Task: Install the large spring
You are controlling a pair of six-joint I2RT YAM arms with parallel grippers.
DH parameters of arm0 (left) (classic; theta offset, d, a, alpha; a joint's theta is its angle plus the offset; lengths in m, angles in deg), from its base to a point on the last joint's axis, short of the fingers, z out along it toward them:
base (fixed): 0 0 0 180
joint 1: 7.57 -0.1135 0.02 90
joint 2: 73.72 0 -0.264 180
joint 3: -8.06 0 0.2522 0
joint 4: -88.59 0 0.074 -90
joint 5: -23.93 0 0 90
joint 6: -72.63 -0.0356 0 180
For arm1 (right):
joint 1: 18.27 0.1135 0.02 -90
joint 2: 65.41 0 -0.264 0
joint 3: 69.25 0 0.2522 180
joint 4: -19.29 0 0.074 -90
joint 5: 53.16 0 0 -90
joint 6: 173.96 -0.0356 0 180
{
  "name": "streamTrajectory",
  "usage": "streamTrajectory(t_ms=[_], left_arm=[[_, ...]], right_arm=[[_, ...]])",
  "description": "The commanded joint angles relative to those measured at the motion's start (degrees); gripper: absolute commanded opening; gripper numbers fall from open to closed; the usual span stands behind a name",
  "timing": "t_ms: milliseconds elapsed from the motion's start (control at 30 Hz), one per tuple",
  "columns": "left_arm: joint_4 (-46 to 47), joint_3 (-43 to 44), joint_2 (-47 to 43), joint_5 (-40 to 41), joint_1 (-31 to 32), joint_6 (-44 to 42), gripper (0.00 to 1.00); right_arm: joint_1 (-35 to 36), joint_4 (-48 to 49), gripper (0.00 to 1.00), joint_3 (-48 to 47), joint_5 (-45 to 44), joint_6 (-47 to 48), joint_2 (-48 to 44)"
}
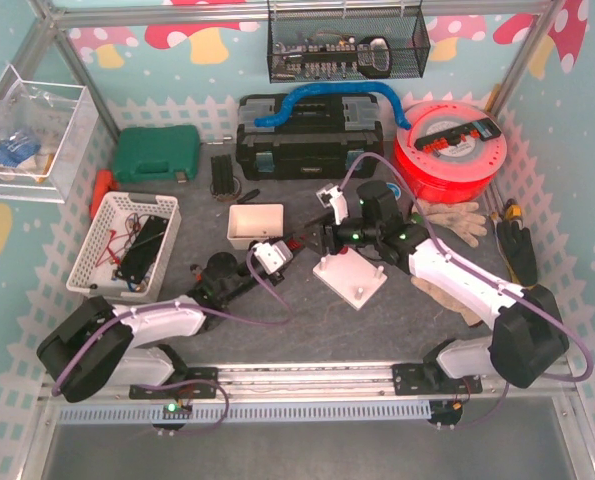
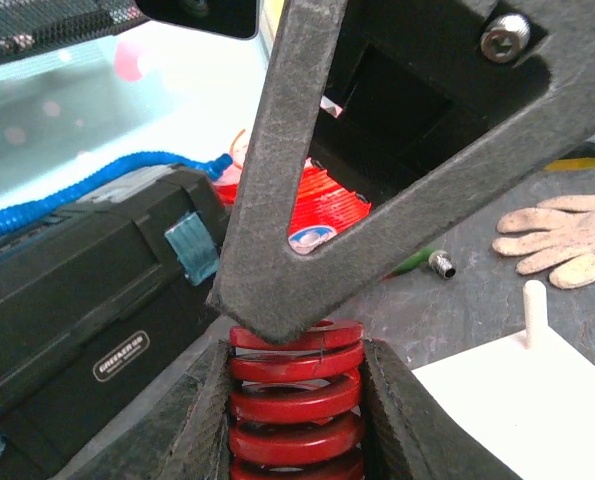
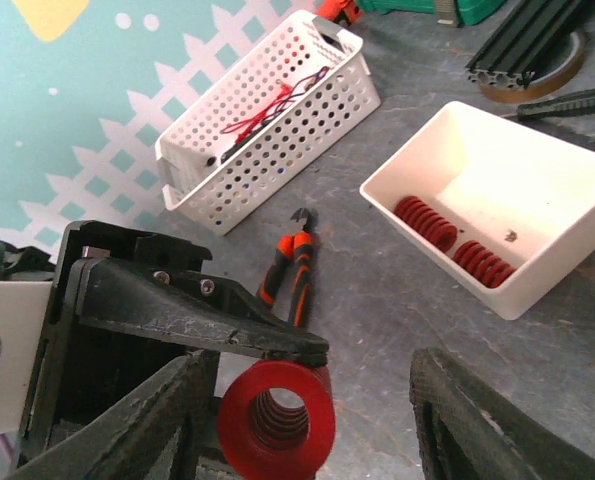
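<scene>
One large spring (image 2: 295,405), pinched lengthwise in the left claw (image 2: 297,352), points into the half-open right claw (image 3: 315,378).

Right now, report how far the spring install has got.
Done: the large spring is off the table, clamped in the left gripper. In hand: the right gripper straddles the spring's end, not yet closed on it. Left: seat the spring on the bare peg of the white base.

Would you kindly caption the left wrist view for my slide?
Left gripper clamps the red spring, right gripper finger at its tip.
</scene>
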Motion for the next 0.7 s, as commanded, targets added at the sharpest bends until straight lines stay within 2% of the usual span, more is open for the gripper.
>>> streamTrajectory(t_ms=[0, 200, 400, 467, 533, 600, 667], left_arm=[[2.2, 0.7, -1.6, -0.6, 0.6, -1.0, 0.04], [2.2, 1.0, -1.5, -0.3, 0.7, -1.0, 0.04], [2.1, 1.5, -0.9, -0.3, 1.1, -1.1, 0.04], [2.0, 1.6, -0.9, 0.0, 1.2, -1.1, 0.05], [1.9, 1.7, -0.8, 0.9, 1.2, -1.0, 0.10], [1.7, 1.6, -1.0, 1.9, 1.2, -0.5, 0.19], [0.8, 1.4, -1.1, 2.9, 1.2, 0.0, 0.34]], right_arm=[[0.1, 1.8, 0.57, 0.3, 3.8, -0.2, 0.7], [0.0, 1.2, 0.57, 0.5, 5.3, 0.6, 2.3], [0.2, 1.1, 0.48, 0.2, 6.0, 0.8, 3.1], [0.3, 1.1, 0.40, 0.3, 6.4, 1.0, 3.2], [0.2, 1.5, 0.28, 0.5, 7.1, 1.0, 3.2], [0.2, 1.9, 0.15, 0.7, 7.2, 0.8, 2.7], [0.3, 1.9, 0.04, 1.2, 5.4, 0.7, 1.9]])
